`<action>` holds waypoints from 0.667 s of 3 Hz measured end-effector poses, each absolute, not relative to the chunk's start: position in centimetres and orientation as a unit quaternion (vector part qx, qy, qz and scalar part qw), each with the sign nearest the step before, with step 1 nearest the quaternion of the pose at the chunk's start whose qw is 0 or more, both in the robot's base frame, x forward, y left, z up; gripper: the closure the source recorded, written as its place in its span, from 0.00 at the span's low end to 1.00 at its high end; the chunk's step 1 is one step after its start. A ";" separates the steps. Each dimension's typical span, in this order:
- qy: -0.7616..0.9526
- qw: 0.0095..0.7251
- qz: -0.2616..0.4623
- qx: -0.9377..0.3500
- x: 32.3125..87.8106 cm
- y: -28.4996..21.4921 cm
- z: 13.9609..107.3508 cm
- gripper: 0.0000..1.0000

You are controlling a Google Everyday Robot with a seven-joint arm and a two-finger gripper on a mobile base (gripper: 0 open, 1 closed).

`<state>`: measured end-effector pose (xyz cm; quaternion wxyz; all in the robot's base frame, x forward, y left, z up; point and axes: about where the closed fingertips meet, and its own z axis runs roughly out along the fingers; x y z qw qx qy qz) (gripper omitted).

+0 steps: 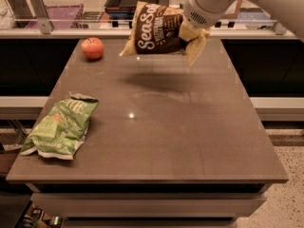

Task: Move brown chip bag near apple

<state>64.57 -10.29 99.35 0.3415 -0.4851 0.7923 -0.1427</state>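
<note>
The pincer (186, 31) seemingly grips the brown chip bag (154, 30) above the far tabletop (166, 127) edge, right of the apple (92, 48).

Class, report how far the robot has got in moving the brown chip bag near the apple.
Done: brown chip bag lifted off the table. In hand: gripper holds it in the air, right of the apple. Left: set it down beside the apple, release.

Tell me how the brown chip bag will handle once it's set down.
Probably light: the gripper, at top centre, holds the brown chip bag aloft by one side. Likely floppy: its pale corners droop and crease. Set down, it should lie flat, unlike the rollable apple.
</note>
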 end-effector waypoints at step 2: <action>0.792 0.355 -0.112 -0.484 69.2 -9.6 96.4 1.00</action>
